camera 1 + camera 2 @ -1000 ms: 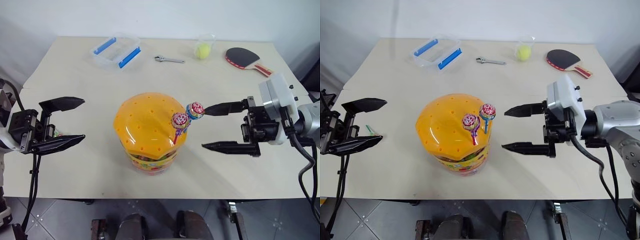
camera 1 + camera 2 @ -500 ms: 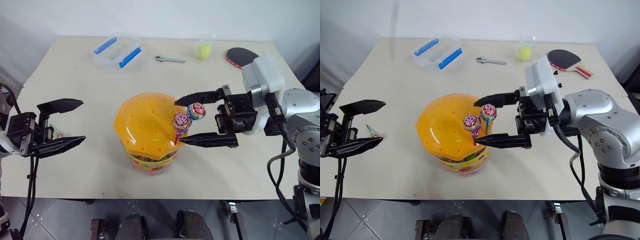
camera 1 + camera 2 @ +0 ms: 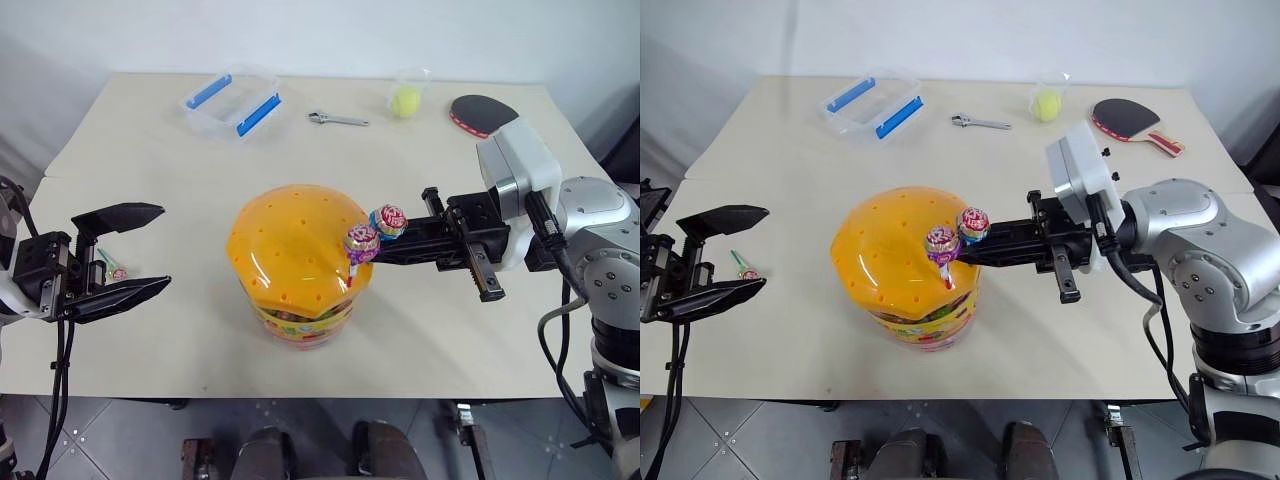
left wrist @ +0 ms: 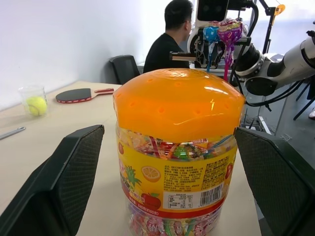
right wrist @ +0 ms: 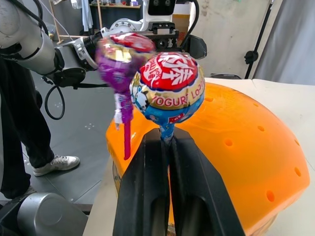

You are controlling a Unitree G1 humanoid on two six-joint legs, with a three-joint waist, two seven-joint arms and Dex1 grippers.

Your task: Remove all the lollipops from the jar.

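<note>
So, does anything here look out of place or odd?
Just one thing: a lollipop lies loose on the table beside the open left hand, apart from the two lollipops standing in the jar lid.

Scene is evenly and brightly lit from overhead; only soft, faint shadows are cast on the table (image 3: 150, 180). Glare streaks are seen on the orange lid (image 4: 197, 105) (left wrist view). Near fingers (image 5: 152, 196) are rendered soft.
</note>
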